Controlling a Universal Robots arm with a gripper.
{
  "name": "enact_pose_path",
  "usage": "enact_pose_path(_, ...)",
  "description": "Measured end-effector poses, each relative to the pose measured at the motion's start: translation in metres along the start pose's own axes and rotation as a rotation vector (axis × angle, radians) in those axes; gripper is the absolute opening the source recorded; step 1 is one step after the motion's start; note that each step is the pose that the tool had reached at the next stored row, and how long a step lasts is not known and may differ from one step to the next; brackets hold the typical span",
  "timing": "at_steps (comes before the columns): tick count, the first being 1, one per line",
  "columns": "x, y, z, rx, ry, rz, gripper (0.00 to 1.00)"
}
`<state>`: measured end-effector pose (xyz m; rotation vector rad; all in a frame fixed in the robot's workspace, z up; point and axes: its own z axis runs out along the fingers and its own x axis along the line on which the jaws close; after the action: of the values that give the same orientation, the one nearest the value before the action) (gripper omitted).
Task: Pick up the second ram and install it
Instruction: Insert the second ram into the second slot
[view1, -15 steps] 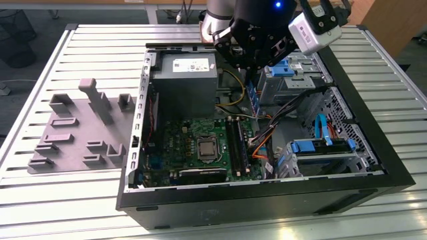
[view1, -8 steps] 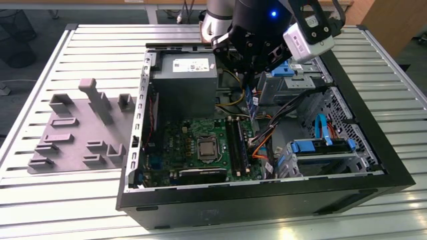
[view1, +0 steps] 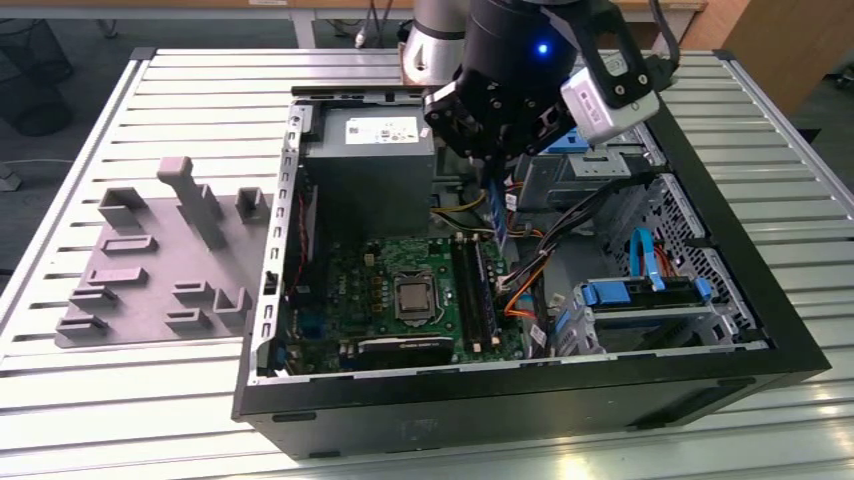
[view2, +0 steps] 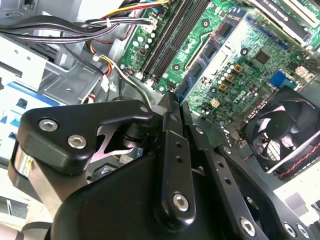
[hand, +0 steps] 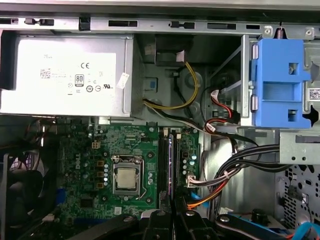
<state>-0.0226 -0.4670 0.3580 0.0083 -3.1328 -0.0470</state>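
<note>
1. In the exterior view the gripper (view1: 499, 160) sits at upper centre of the frame, above the open computer case (view1: 747, 300). It is clamped on the second ram (view1: 499, 205), a slim dark-blue stick hanging on edge from the fingers. The stick's lower end reaches down just over the memory slots (view1: 475, 285) on the green motherboard (view1: 387, 300), near the frame's centre. It does not look seated yet.

2. In the second wrist view the black fingers (view2: 172, 145) fill the lower half, pressed close together on something thin. Beyond them, at upper centre, run the long dark memory slots (view2: 172, 37); the fan (view2: 280, 135) sits at right.

3. In the first wrist view the second ram (hand: 170, 167) appears edge-on at lower centre, rising from the finger tips at the bottom edge and lying along the slots, right of the processor socket (hand: 126, 179). The power supply (hand: 65, 75) fills the upper left, a blue bracket (hand: 277, 82) the upper right.

4. To my eye, doing this well means keeping the stick square to its slot, clear of the orange cables (view1: 523, 290) beside it, and pressing evenly along its length.
</note>
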Motion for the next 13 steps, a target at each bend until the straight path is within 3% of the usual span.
enact_pose_path(13,0.0000,-0.0025,0.0021,-0.0003,0.0002,0.000,0.14)
